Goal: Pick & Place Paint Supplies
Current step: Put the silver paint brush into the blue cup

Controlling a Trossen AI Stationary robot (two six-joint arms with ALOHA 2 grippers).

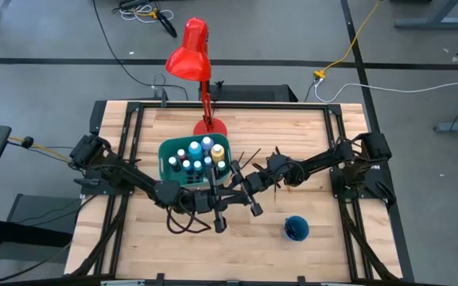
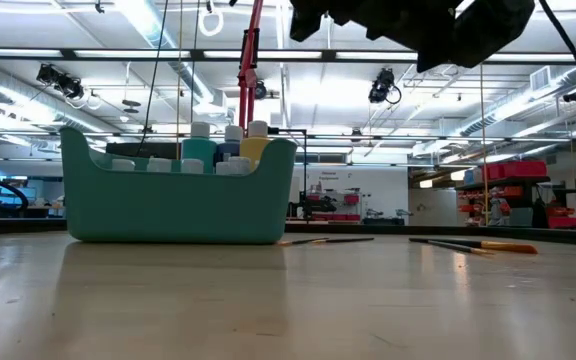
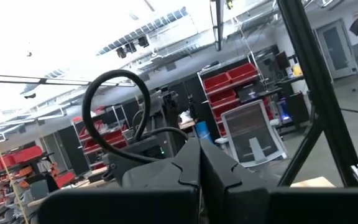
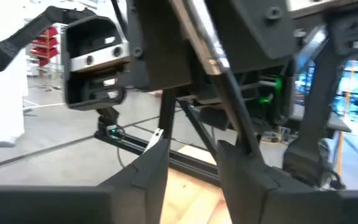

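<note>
A teal bin (image 1: 165, 155) (image 2: 178, 200) stands mid-table with several white-capped paint bottles (image 1: 197, 155) (image 2: 218, 150) upright inside. Thin paintbrushes (image 2: 328, 240) (image 2: 473, 245) lie flat on the wood to its right. Both grippers hang in the air just near of the bin, close together. My left gripper (image 1: 217, 214) (image 3: 201, 168) is shut and points up into the room, with nothing showing between its fingers. My right gripper (image 1: 249, 202) (image 4: 193, 158) is open. A brush with a silver ferrule (image 4: 199, 28) slants across in front of it. My right gripper has the slanting brush's dark handle (image 4: 238, 112) running down to one of its fingers (image 4: 244, 165), not into the gap between the two. Whether the handle touches that finger, and what carries the brush, I cannot tell.
A small round blue cup (image 1: 296, 229) stands near the table's front right. A red desk lamp (image 1: 193, 56) rises from its base (image 1: 209, 125) behind the bin. Bare wood lies at the near left and far right. Black frame rails (image 1: 213, 105) border the table.
</note>
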